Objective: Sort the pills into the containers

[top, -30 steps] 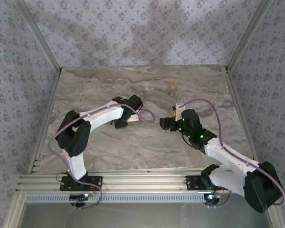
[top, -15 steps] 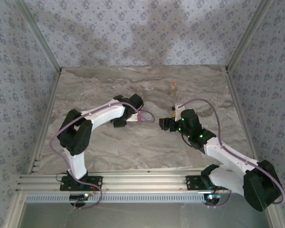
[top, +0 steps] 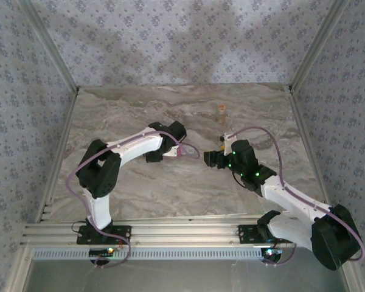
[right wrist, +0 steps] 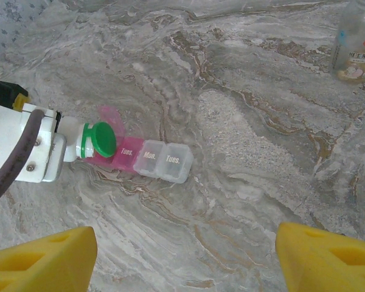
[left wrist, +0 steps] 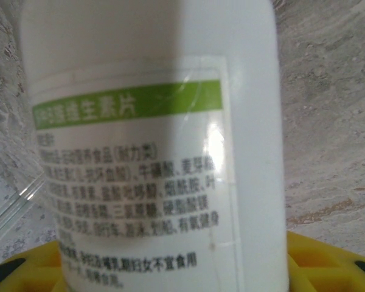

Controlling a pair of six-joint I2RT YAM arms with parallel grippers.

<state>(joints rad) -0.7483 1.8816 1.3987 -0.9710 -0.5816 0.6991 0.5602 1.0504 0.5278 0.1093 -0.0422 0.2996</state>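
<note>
My left gripper [top: 172,149] is shut on the white bottle [left wrist: 152,140], whose green-striped label crowds the left wrist view between yellow fingers [left wrist: 328,267]. The bottle lies sideways and its green cap [right wrist: 100,139] is on, pointing at the pink end of the strip pill case [right wrist: 152,159]. The case lies flat on the marble with a pink lid flap raised and two clear cells shut. The amber vial [right wrist: 356,39] stands upright at the far right, also seen from above [top: 221,109]. My right gripper [right wrist: 182,267] hangs open above bare marble, short of the case. No loose pills are visible.
The marble table [top: 128,115] is walled by patterned panels on three sides, with an aluminium rail [top: 170,234] along the near edge. The two grippers face each other at mid-table, a short gap between them [top: 198,155].
The left arm has turned slightly with the bottle, staying almost in place by the pill case. The right arm has hardly moved.
</note>
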